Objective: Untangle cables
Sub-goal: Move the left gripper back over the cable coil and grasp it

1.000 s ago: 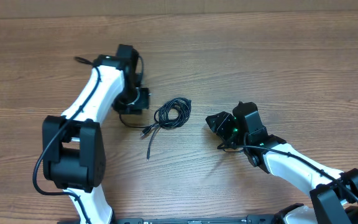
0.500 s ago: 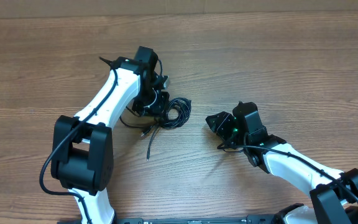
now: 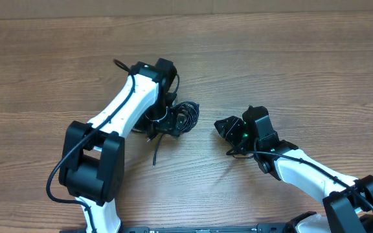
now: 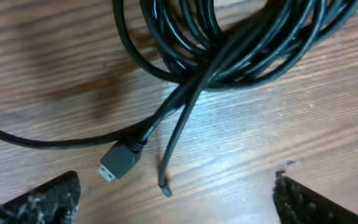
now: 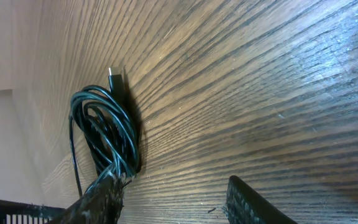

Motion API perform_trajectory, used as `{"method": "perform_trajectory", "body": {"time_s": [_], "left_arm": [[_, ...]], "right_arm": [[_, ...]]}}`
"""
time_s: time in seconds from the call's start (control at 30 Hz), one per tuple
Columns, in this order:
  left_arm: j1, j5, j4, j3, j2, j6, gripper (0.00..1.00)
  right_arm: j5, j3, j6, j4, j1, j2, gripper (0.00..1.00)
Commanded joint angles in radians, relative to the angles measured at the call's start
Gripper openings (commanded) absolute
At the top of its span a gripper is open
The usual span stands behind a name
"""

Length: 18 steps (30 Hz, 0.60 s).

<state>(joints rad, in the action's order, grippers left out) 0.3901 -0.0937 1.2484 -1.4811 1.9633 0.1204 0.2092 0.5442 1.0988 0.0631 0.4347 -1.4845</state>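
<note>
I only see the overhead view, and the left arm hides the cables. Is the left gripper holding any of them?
Observer: No. The left wrist view shows the left gripper open and empty.
Operator: What's under it?
Observer: A plug and a bare cord end, trailing out of the coil.
Operator: And the right side?
Observer: The right wrist view shows a looped cable lying on the table beyond one right finger; the right gripper is half open and empty.

Glossy smooth blk plastic-sheathed cables (image 4: 194, 84), matt grained wood table (image 4: 303, 124)
</note>
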Motion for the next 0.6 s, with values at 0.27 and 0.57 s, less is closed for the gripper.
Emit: {"method": "perform_trajectory", "body": {"time_s": [0.27, 0.57], "left_arm": [[0.075, 0.289, -0.124, 0.157, -0.026, 0.116, 0.91], [0.074, 0.438, -0.138, 0.169, -0.026, 0.116, 0.45]], "right_arm": [[-0.006, 0.012, -0.003, 0.002, 0.004, -0.005, 0.52], [-0.006, 0.012, -0.003, 0.003, 0.004, -0.005, 0.52]]}}
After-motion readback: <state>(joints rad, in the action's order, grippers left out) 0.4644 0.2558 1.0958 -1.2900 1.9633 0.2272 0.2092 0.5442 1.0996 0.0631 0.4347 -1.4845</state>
